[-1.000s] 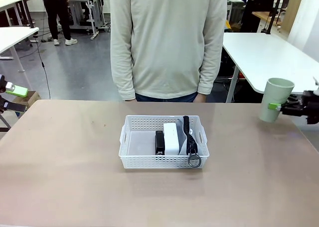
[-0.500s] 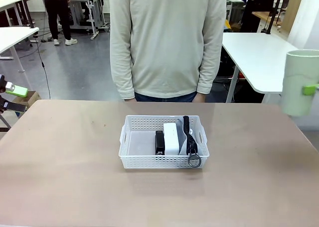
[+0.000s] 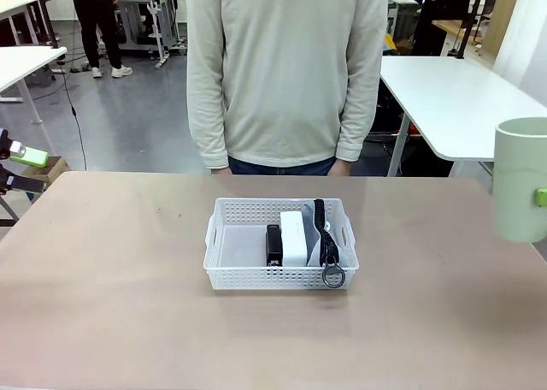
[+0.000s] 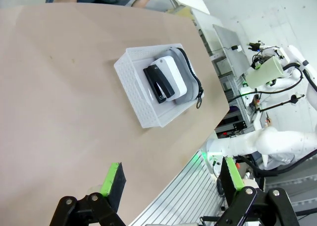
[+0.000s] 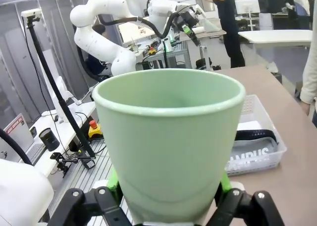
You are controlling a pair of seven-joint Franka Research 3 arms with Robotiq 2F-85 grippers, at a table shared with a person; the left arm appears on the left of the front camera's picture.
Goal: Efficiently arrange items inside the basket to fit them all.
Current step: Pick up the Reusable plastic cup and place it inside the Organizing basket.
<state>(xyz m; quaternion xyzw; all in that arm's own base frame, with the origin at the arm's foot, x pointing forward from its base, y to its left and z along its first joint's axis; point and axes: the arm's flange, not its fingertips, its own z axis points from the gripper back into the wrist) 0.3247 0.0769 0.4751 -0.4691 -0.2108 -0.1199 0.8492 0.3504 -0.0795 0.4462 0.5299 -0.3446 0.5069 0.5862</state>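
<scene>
- Since a moment ago, the pale green cup (image 3: 521, 180) in my right end effector (image 5: 168, 196) has risen.
- On the tabletop (image 3: 102, 304), the basket (image 3: 226, 245) holds pouch (image 3: 328, 240), white box (image 3: 293, 236), stapler (image 3: 273, 245).
- My left end effector (image 4: 171, 179) hangs released, beside the tabletop edge.

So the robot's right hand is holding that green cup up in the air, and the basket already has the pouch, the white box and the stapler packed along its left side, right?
Nearly. The right hand does hold the green cup, but the pouch, white box and stapler sit along the basket's right side; the front view shows its left part bare.
</scene>
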